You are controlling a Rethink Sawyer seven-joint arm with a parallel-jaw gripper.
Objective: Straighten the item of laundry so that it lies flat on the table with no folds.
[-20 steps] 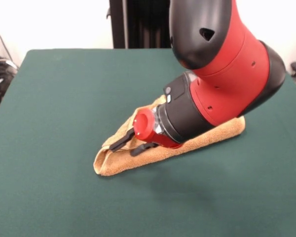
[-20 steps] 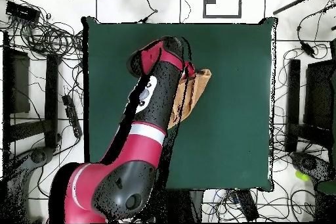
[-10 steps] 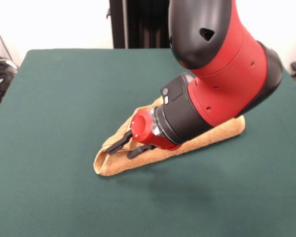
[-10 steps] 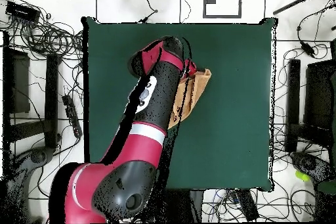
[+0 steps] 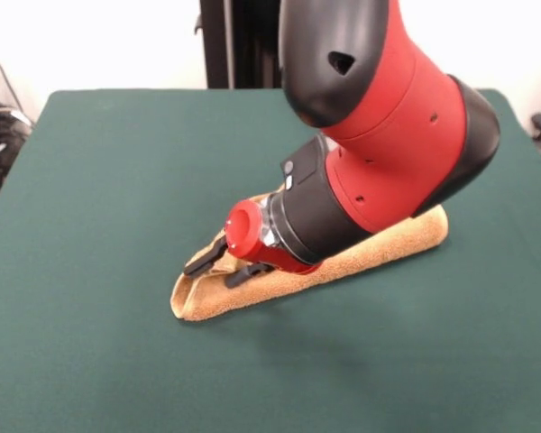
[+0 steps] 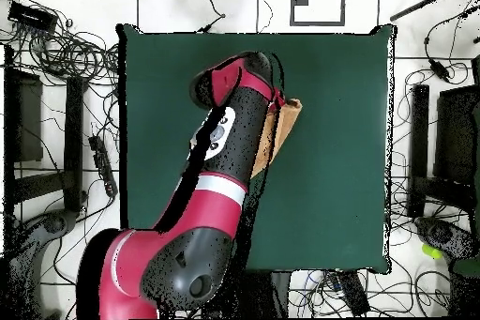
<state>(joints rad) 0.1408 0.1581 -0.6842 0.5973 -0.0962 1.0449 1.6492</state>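
Where the towel [image 5: 379,244] lies on the table [image 5: 117,162], it is folded into a long, narrow bundle rather than spread flat. In the front view its long axis runs on a slant: one rounded, doubled-over end points toward the lower left, and the other end rises toward the right, past the arm. The lower-left end shows a loop of cloth with an open fold. In the overhead view the towel [image 6: 283,121] shows only as a tan strip beside the arm [image 6: 220,161], its long axis running roughly up and down the picture, the upper end squared off.

The gripper [image 5: 224,267] is low over the lower-left part of the towel, its two black fingers [image 5: 205,257] pointing down and to the left along the cloth. They stand wide apart, with tan cloth showing between them, and they grasp nothing that can be made out. Whether the tips touch the towel or hang just above it cannot be told. The rounded end of the towel lies just beyond the fingertips, further to the lower left.

Behind the gripper, the red and black arm [image 5: 379,117] covers the middle of the towel in the front view. Green table top surrounds the towel on every side.
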